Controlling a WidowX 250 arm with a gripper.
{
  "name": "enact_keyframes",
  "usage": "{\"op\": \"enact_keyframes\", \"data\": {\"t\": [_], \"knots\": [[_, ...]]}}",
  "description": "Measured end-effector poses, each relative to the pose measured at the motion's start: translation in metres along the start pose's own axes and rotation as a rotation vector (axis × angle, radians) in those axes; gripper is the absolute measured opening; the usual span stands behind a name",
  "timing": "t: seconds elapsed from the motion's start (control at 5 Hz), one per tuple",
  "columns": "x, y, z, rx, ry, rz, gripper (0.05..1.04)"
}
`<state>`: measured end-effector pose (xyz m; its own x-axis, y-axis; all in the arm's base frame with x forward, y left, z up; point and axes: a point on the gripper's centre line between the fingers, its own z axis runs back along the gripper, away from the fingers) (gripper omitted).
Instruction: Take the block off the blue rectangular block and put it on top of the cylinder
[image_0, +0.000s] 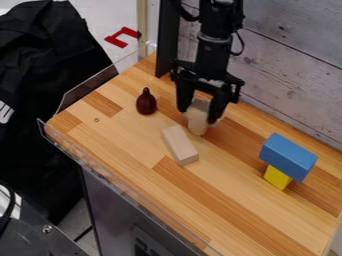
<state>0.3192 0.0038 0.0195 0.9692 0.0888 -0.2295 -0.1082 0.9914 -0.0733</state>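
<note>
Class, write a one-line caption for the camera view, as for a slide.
Robot gripper at a pale cylinder, with a blue block resting on a yellow block.

The robot arm (212, 52) is black, with a rounded, tube-like lower section, a thin pale ring (215, 38) around its joint, dark cables (238, 46) bowing out at both sides, and a matching black hand (198, 116) with a broad, angular crosspiece (206, 80).

Arm (212, 52) approx. vert., top ctr.; jaws (198, 116) ptg. down, spread.
</note>
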Motion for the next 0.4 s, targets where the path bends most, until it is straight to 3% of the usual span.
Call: {"op": "enact_keyframes", "data": {"t": [0.2,0.4], "knots": [[-0.0004,0.0003,0.0005,-0.029,0.004,0.024,1.005],[-0.0010,0.0034,0.0011,-0.030,0.009,0.035,1.001]]}}
